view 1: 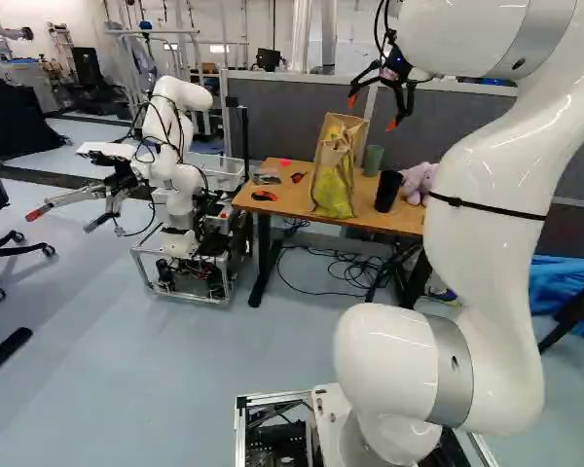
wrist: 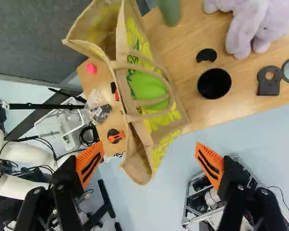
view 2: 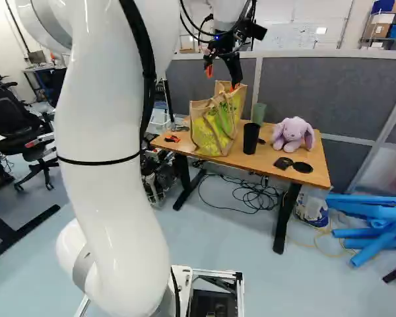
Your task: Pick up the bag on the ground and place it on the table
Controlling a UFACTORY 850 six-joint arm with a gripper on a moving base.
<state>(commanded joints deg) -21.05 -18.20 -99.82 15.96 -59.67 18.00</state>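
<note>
Bag (wrist: 171,113), tan with yellow-green print, stood upright on the wooden table (view 2: 317,173). The gripper (view 1: 373,112) hung higher and apart from it, its two fingers spread wide, holding nothing. A lilac plush rabbit (view 2: 292,134) sat near the table's back edge. Between rabbit and bag stood a black cup (view 2: 250,139) and a green cup (view 2: 258,113). Beside the bag lay a small pink thing (wrist: 91,68).

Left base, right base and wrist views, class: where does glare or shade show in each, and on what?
Left base view: bright highlights on the white arm's glossy curves, a pale sheen on the floor; right base view: a pale highlight along the same arm; wrist view: the black cup's inside too dark to read, the bag's open mouth shaded.
</note>
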